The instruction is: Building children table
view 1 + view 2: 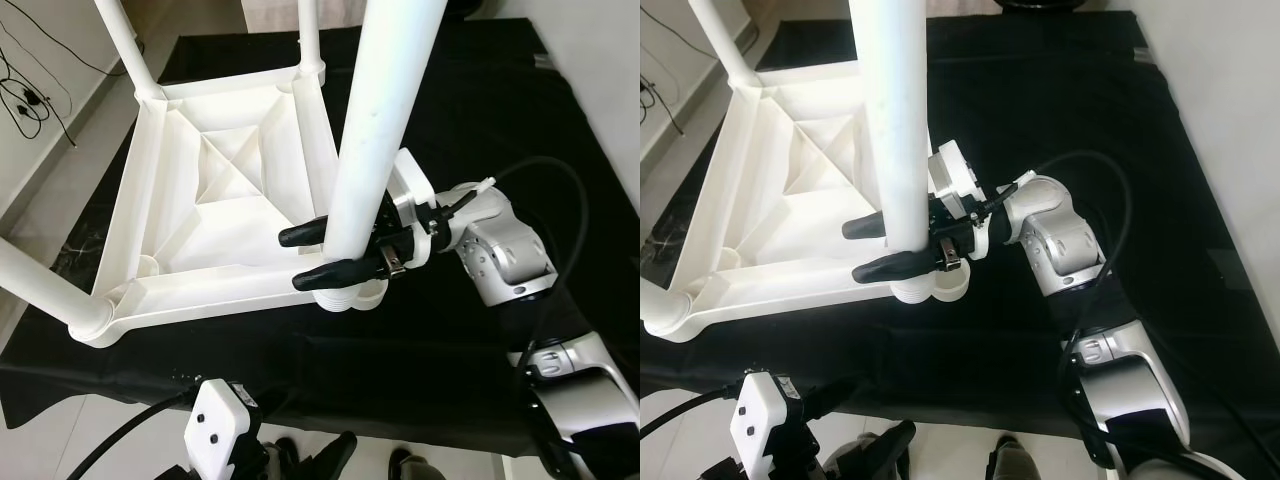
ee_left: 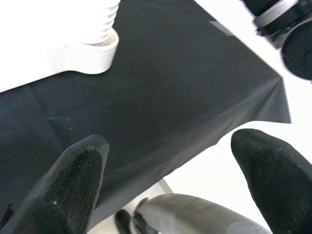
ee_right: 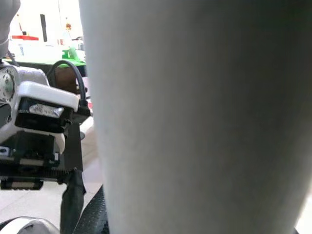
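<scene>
A white plastic children's table [image 1: 220, 200] lies upside down on a black cloth [image 1: 450, 110], with its legs pointing up. My right gripper [image 1: 295, 258] is shut on the near right leg [image 1: 375, 130], one black finger on each side, just above its ribbed end, beside the corner socket [image 1: 355, 297]. In the right wrist view that leg [image 3: 195, 117] stands very close. My left gripper [image 2: 170, 161] hangs low beyond the cloth's near edge, open with nothing between its fingers, and the same socket [image 2: 92, 53] lies ahead of it.
Three more legs rise from the other corners: far left [image 1: 125, 45], far right [image 1: 310, 30], near left [image 1: 35, 280]. Black cables [image 1: 30, 100] lie on the pale floor to the left. A white wall [image 1: 600, 60] runs along the right.
</scene>
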Tool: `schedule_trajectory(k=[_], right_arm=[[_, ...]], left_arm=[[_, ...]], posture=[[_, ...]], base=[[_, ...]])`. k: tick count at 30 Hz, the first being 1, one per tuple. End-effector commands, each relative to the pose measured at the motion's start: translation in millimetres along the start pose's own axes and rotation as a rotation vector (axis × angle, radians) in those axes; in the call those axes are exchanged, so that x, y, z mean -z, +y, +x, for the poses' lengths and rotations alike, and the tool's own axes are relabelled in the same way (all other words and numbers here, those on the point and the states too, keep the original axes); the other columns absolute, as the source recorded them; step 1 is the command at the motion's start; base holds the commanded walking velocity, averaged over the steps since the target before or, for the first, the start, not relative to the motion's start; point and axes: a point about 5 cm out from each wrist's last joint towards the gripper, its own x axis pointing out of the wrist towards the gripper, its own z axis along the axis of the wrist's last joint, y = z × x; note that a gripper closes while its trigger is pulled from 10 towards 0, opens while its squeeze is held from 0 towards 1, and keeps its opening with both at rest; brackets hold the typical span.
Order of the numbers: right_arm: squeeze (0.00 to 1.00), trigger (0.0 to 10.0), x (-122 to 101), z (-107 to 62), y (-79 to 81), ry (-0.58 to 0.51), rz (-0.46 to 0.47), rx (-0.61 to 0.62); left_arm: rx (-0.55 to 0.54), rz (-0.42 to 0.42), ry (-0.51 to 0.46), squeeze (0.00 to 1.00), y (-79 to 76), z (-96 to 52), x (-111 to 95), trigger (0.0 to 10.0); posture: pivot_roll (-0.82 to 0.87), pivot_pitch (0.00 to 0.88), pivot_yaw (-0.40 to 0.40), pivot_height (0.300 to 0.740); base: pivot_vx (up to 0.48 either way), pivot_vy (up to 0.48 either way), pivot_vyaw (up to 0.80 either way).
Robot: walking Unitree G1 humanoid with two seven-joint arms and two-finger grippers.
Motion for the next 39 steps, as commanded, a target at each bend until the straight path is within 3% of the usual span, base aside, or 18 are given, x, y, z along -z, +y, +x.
schedule_trajectory(k=[1,20,32,39], right_arm=[[0.0,10.0,-4.2,3.0,-0.7,0.007,-0.021,-0.034],[0.0,10.0,-9.7,-1.9,-1.4,0.028,-0.006,-0.109],[0.0,10.0,-19.3,-4.4,-17.8,0.036,-0.051,-0.08],[0.0,10.0,-22.8,-6.6,-18.7,0.033,-0.053,-0.083]], left_arm=[[0.02,-0.024,0.024,0.0,-6.3,-4.1,2.0,10.0],[0.054,-0.082,0.021,0.0,-22.2,-12.9,2.7,10.0],[0.069,-0.111,0.023,0.0,-30.1,-17.5,5.8,10.0],[0.071,-0.117,0.021,0.0,-32.0,-19.4,6.1,10.0]], posture=[[0.1,0.379,0.076,0.74],[0.11,0.418,0.076,0.74],[0.13,0.447,0.076,0.74],[0.13,0.46,0.079,0.74]], base=[[0.0,0.0,0.0],[0.0,0.0,0.0],[0.0,0.0,0.0],[0.0,0.0,0.0]])
